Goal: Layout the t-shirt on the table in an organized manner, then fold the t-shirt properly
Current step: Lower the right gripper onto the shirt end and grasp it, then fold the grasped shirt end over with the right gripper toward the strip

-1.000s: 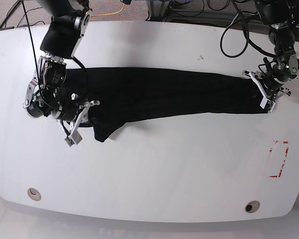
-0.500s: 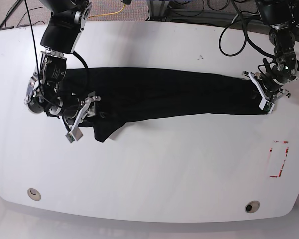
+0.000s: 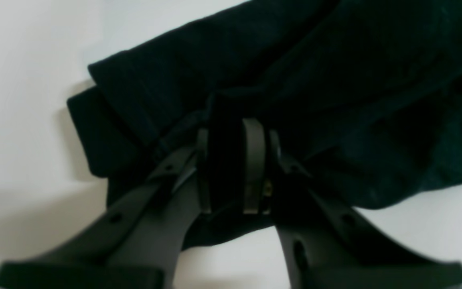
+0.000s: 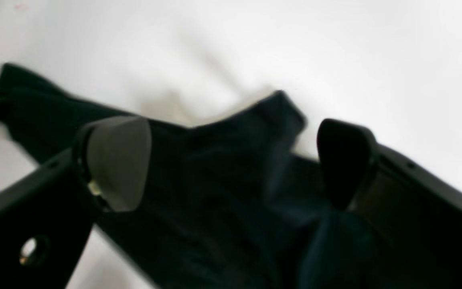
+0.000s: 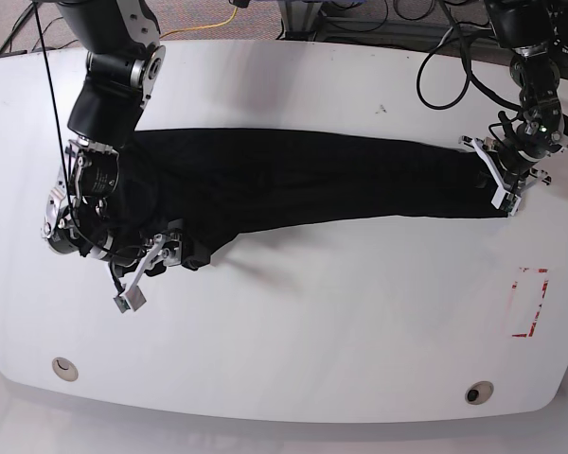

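Left tool (image 3: 231,168) pinches the t-shirt (image 5: 322,180); base view hides this.

Bright, even overhead light is washing the white table (image 5: 293,312) almost featureless; both wrist views are looking soft (the right one smeared), the black t-shirt (image 3: 335,80) losing fold detail

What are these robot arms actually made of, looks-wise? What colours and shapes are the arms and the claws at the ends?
Both arms are chunky black-and-silver segments with black cables looping off them. The right gripper and left gripper show white bracket-like parts from above. Up close, the fingers are matte black plastic with small round holes, ending in rounded pads; one pad looks greyish. No sleeves or printed markings are visible.
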### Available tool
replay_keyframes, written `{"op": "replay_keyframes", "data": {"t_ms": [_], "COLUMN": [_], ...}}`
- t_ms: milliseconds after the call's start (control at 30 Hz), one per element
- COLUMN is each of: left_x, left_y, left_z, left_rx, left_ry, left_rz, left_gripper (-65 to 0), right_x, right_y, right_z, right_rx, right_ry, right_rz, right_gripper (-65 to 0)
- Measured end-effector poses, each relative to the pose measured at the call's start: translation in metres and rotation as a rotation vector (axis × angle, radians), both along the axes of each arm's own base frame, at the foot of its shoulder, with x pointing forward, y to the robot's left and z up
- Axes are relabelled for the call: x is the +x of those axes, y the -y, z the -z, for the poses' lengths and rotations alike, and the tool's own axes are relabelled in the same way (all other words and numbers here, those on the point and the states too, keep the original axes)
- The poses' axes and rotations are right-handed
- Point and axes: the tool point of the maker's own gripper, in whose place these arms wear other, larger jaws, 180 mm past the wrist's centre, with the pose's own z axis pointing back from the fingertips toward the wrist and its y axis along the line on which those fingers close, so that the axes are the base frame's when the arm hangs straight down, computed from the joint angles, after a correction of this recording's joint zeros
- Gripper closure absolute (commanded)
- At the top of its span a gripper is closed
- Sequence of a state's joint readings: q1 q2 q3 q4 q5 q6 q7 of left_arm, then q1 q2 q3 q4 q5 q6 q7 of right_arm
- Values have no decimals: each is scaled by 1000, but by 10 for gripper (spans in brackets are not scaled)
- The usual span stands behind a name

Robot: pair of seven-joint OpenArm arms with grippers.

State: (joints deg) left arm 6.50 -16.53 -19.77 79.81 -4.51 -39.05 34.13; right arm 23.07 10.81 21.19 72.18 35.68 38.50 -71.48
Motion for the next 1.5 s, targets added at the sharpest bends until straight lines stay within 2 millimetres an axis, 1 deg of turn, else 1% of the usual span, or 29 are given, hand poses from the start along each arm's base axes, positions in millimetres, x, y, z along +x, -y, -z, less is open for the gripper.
{"op": "replay_keyframes", "data": {"t_ms": [133,233,300,367,467,500,533,600,667,733,767,800,967,1067,1100,1167,1333,1500], "left_x": [0,0,0,0,0,0,0,0,0,0,0,0,0,0,0,0,0,0], "left_y": [0,0,1,1,1,0,0,1,1,1,1,1,1,0,1,1,1,1], "left_z": [0,0,0,0,0,0,0,0,0,0,0,0,0,0,0,0,0,0], "left_rx": [0,-1,-1,-2,-1,-1,-1,-1,-2,-1,-1,-1,-1,-1,-1,-1,-1,-1], "left_ry": [1,1,3,3,2,2,2,2,3,2,2,2,2,2,2,2,3,2], "left_rz": [0,1,1,1,1,1,1,1,1,1,1,1,1,1,1,1,1,1], "left_gripper": [-90,-90,-90,-90,-90,-90,-89,-89,-89,-89,-89,-89,-89,-89,-89,-89,-89,-89], "right_x": [0,5,4,2,-2,-4,-5,-9,-12,-13,-13,-14,-16,-17,-16,-17,-35,-65], "right_y": [-3,-14,-20,-24,-26,-26,-26,-26,-27,-28,-28,-28,-28,-31,-32,-36,-37,-41], "right_z": [24,30,36,40,45,46,48,52,54,56,56,56,53,40,30,18,1,4], "right_rx": [-74,-52,-46,-45,-44,-43,-42,-42,-40,-38,-38,-38,-46,-29,-16,7,25,110], "right_ry": [-57,-48,-60,-70,-80,-84,-87,-96,-103,-106,-108,-108,-119,-95,-62,-33,-10,-24], "right_rz": [-47,-60,-73,-82,-86,-86,-85,-86,-87,-88,-89,-89,-104,-123,-127,-141,-195,-199], "right_gripper": [-634,-634,-628,-595,-503,-426,-403,-260,-143,-51,-30,-19,-14,-10,-10,-10,-11,-11]}}
